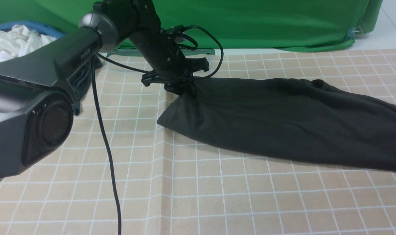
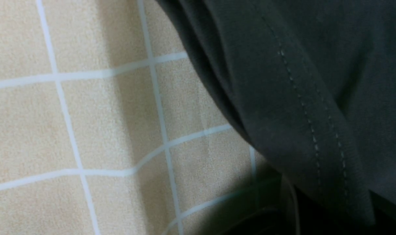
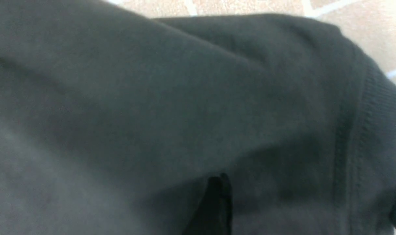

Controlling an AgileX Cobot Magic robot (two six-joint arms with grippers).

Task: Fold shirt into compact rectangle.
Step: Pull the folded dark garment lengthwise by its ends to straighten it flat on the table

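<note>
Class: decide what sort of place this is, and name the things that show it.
Probably a robot test set-up rather than a home: a green backdrop hangs behind the checked tablecloth, and a robot arm reaches to a black shirt lying on it.

The left arm (image 1: 54,65) fills the near left and reaches forward over a beige checked tablecloth (image 1: 217,195). The left gripper (image 1: 180,87) pinches the bunched far-left corner of the black shirt (image 1: 282,120) and holds it slightly raised. The shirt lies as a long, wrinkled band running from mid-table off the right edge. A black cable (image 1: 106,147) hangs down from the arm. A white garment (image 1: 11,42) sits far left, dark cloth (image 1: 83,81) beneath the arm, and a green backdrop (image 1: 266,23) behind.
</note>
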